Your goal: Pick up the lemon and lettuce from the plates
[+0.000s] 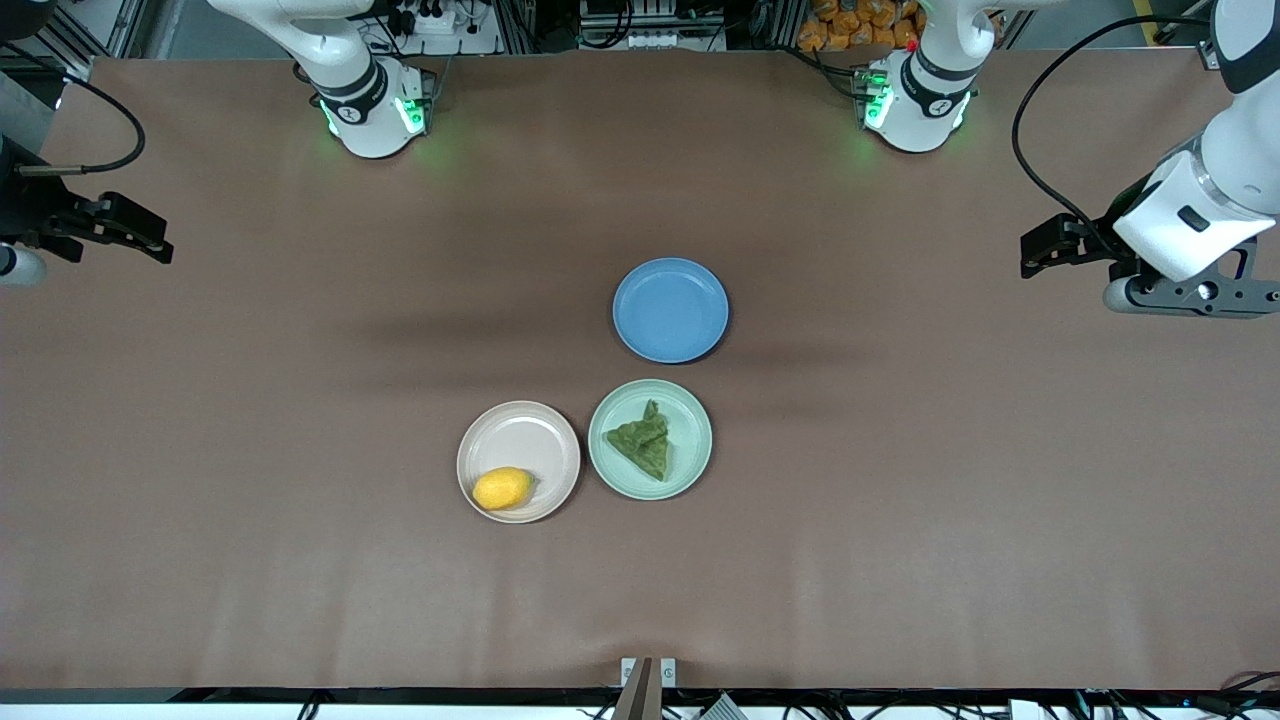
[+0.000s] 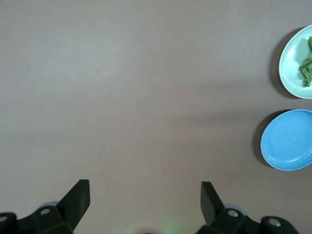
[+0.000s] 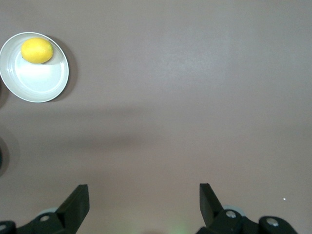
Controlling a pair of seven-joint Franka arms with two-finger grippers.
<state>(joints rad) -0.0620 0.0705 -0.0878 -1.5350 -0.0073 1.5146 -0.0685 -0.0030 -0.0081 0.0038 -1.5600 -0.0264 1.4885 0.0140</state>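
The yellow lemon (image 1: pixel 502 488) lies on the beige-pink plate (image 1: pixel 520 430). The dark green lettuce (image 1: pixel 642 442) lies on the mint green plate (image 1: pixel 695 440) beside it, toward the left arm's end. My left gripper (image 1: pixel 1032 255) is open and empty, up over bare table at the left arm's end. My right gripper (image 1: pixel 158 245) is open and empty, over bare table at the right arm's end. The left wrist view shows the left gripper (image 2: pixel 145 192), the mint plate (image 2: pixel 292 63) and the lettuce (image 2: pixel 307 68). The right wrist view shows the right gripper (image 3: pixel 144 195), the lemon (image 3: pixel 37 50) and its plate (image 3: pixel 34 80).
An empty blue plate (image 1: pixel 670 309) sits farther from the front camera than the two plates, almost touching the mint one; it also shows in the left wrist view (image 2: pixel 288 140). Brown table cover lies all around.
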